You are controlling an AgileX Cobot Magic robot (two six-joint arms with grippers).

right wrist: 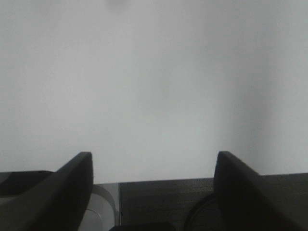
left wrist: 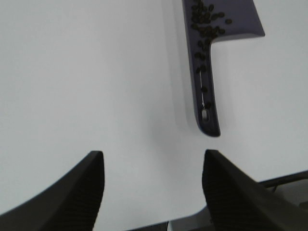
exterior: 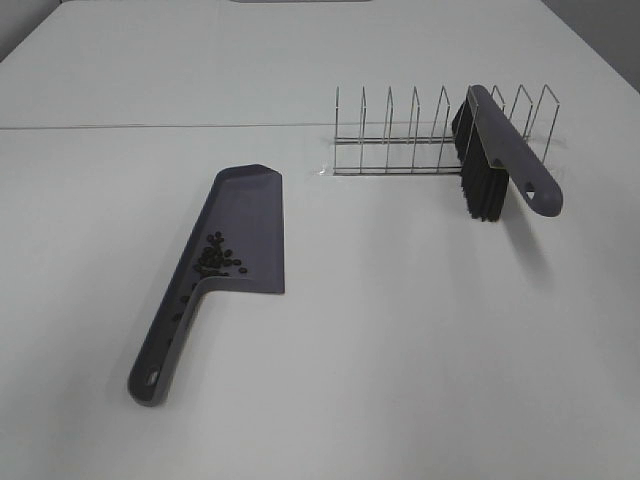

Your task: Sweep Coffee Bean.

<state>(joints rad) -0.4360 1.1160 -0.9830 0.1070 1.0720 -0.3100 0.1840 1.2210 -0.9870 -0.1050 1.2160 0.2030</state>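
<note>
A grey dustpan (exterior: 240, 230) lies on the white table (exterior: 400, 330), its handle toward the front left. Several tiny dark coffee beans (exterior: 218, 262) lie in the pan near the handle, a few along the handle. A grey brush (exterior: 505, 150) with black bristles leans in a wire rack (exterior: 400, 135) at the back right. No gripper shows in the exterior view. In the left wrist view my left gripper (left wrist: 151, 185) is open and empty, short of the dustpan handle (left wrist: 204, 91) with beans (left wrist: 207, 21) on it. My right gripper (right wrist: 154, 185) is open over bare table.
The wire rack has several empty slots left of the brush. A seam runs across the table behind the dustpan. The table's near edge shows under both grippers in the wrist views.
</note>
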